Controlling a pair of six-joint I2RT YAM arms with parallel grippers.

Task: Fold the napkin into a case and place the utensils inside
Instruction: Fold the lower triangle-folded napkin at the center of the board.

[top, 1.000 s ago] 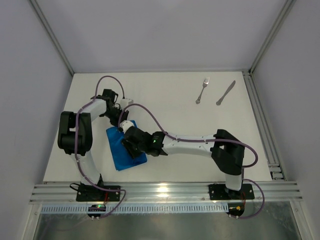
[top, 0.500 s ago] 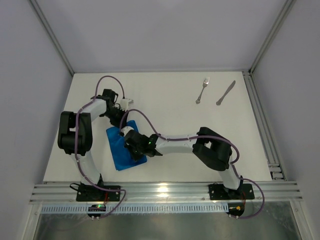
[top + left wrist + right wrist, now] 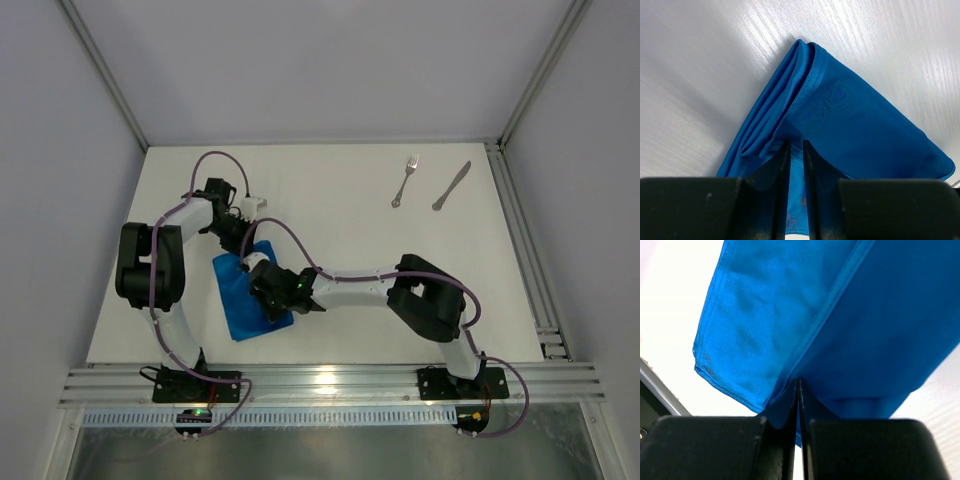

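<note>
The bright blue napkin [image 3: 238, 300] lies folded into an oblong on the left of the table, under both wrists. My left gripper [image 3: 795, 145] is shut on its far end, cloth showing between the narrow jaws, and the folded layers [image 3: 790, 95] fan out ahead. My right gripper [image 3: 798, 382] is shut on a hemmed edge of the napkin [image 3: 790, 315], the jaws almost touching with a thin layer pinched. In the top view the right gripper [image 3: 262, 290] sits over the napkin's right edge. The fork [image 3: 404, 181] and knife [image 3: 451, 186] lie apart at the far right.
White table [image 3: 350, 250] with a metal rail [image 3: 330, 385] along the near edge and another rail [image 3: 525, 250] on the right side. Grey walls enclose the cell. Purple cables loop over both arms.
My right gripper has closed on the napkin's edge, and the right arm's elbow has swung left and folded in. The left arm and the cutlery have not moved.
</note>
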